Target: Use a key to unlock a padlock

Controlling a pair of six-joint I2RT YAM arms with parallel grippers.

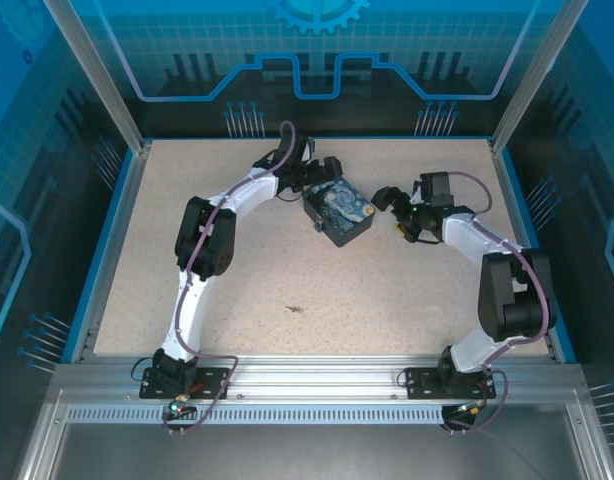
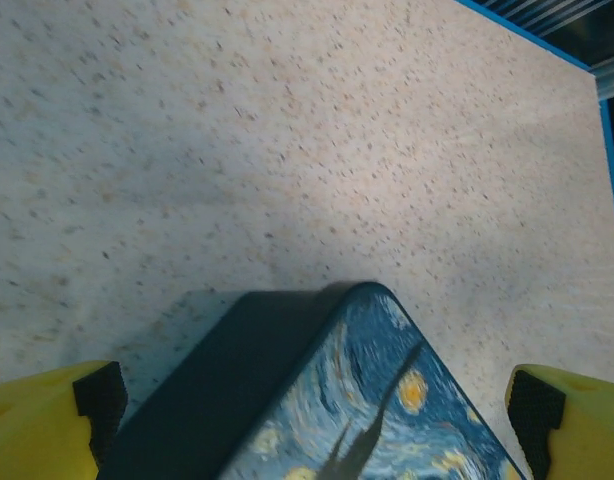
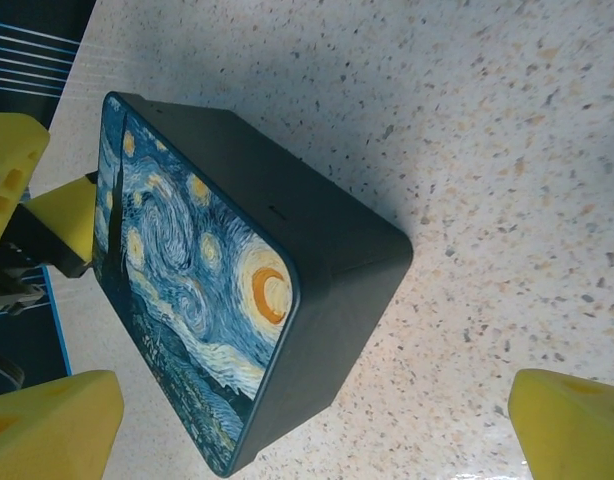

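The key is out of view. A rectangular dark tin with a blue-and-yellow swirly painting on its lid sits closed at the back middle of the table, with the padlock on its front left side. My left gripper hovers at the tin's far left corner, open. In the left wrist view the tin lies below the space between the yellow fingers of the left gripper. My right gripper stands open just right of the tin, apart from it. The right wrist view has the tin ahead of the right gripper, with the left gripper's fingers behind it.
The speckled beige tabletop is bordered by a blue rim and metal posts. A small dark speck lies near the middle front. Both arm bases stand on the rail at the near edge.
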